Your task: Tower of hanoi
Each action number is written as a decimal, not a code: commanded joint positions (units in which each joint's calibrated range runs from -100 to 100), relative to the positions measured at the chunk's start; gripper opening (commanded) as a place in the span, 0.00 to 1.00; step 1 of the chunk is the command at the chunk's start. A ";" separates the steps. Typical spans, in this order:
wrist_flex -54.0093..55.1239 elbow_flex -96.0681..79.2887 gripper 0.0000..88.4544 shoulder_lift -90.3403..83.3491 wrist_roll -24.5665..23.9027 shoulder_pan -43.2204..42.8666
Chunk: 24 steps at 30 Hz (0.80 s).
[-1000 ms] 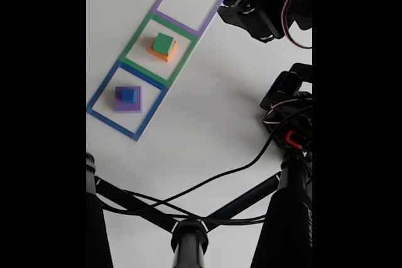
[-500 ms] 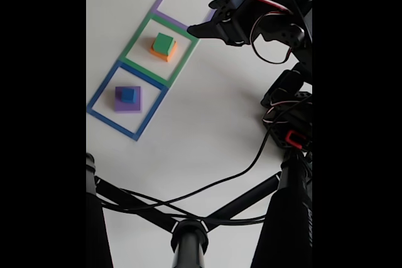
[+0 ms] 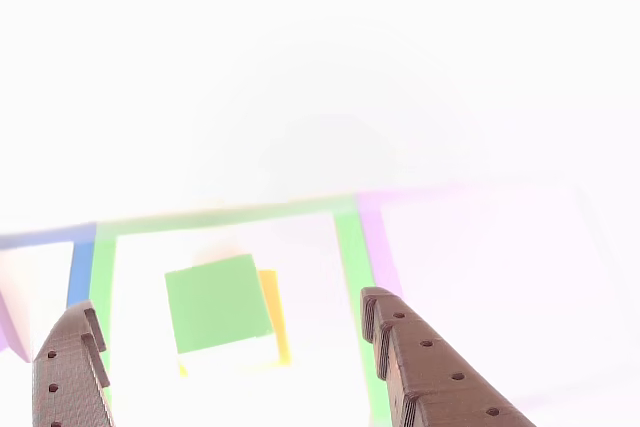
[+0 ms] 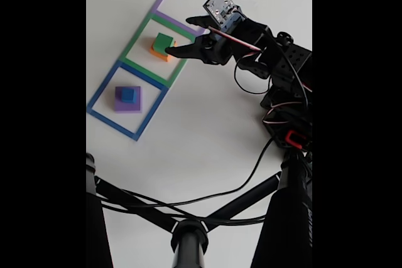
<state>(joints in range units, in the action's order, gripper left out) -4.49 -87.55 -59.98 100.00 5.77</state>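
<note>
On the white tabletop (image 4: 207,136), the tool (image 4: 179,37) hangs spread just beside the green block (image 4: 163,42) stacked on the orange block (image 4: 160,53); farther off, the blue cube (image 4: 127,95) tops the purple slab (image 4: 128,104).

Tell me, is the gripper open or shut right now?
Open. In the other view the gripper shows its two fingers spread wide apart, with the green block sitting in the gap between them, not yet touched.

Black arm (image 4: 282,67) w/ red & black cables, brown ridged claw (image 3: 230,347) fingers.
</note>
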 commanded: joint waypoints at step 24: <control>54.53 1.01 0.34 48.64 0.00 -2.90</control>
<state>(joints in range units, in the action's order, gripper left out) 44.38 -90.25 -16.67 100.00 3.48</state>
